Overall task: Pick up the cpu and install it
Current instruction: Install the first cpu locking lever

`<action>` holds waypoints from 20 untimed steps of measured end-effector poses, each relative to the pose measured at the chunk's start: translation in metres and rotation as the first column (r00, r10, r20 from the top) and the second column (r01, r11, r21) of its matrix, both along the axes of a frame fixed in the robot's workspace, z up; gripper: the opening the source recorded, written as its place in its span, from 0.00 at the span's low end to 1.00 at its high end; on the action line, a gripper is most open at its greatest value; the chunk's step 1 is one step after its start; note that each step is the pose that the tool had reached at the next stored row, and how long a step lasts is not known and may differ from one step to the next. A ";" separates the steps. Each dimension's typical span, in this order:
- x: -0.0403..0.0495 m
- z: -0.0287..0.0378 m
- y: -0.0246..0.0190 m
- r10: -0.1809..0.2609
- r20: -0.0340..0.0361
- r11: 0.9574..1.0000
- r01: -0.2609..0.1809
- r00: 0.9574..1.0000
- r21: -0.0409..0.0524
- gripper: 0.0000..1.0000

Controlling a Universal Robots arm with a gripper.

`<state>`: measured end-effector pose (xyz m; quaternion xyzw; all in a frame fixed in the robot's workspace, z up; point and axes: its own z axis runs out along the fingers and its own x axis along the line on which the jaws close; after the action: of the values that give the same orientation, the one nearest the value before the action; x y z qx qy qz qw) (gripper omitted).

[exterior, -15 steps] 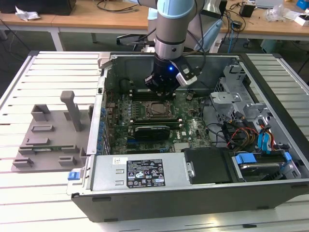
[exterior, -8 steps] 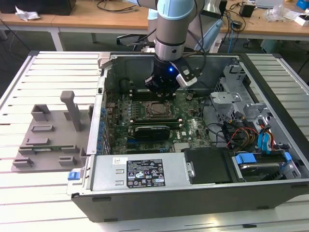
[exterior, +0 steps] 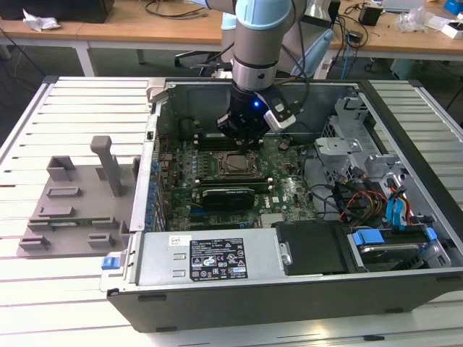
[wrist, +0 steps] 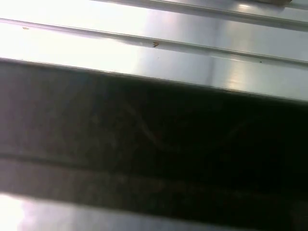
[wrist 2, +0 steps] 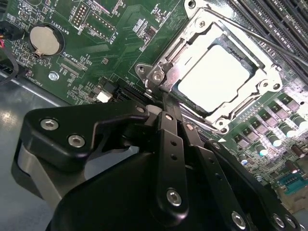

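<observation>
The small flat square metal cpu (wrist 2: 216, 77) has a silver-white top. The square metal socket frame (wrist 2: 269, 82) is bright silver. The flat motherboard (wrist 2: 110, 48) is green with fine pale traces. The gripper (wrist 2: 164, 107) is matt black with silver screws.

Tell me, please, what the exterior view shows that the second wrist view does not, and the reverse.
The exterior view adds the whole open computer case on the slatted table, the arm reaching into it, a grey tray at that view's left, and a drive with blue tabs. The second wrist view adds a round coin battery on the board. Both share the green motherboard, the metal socket frame with the cpu lying inside it, and the gripper, shut, its tip by the frame's corner.
</observation>
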<state>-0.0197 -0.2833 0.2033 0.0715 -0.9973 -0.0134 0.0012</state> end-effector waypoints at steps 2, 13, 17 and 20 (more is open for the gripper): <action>0.0000 0.0000 -0.0001 0.000 0.000 1.000 0.000 1.000 0.000 0.11; -0.0001 0.0005 -0.0025 0.000 0.002 1.000 0.000 1.000 -0.001 0.11; 0.0000 -0.0002 -0.0027 0.000 0.002 1.000 0.000 1.000 -0.001 0.11; 0.0001 0.0015 -0.0027 0.000 0.002 1.000 0.000 1.000 -0.010 0.11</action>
<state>-0.0196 -0.2860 0.2048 0.0715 -0.9974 -0.0084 0.0004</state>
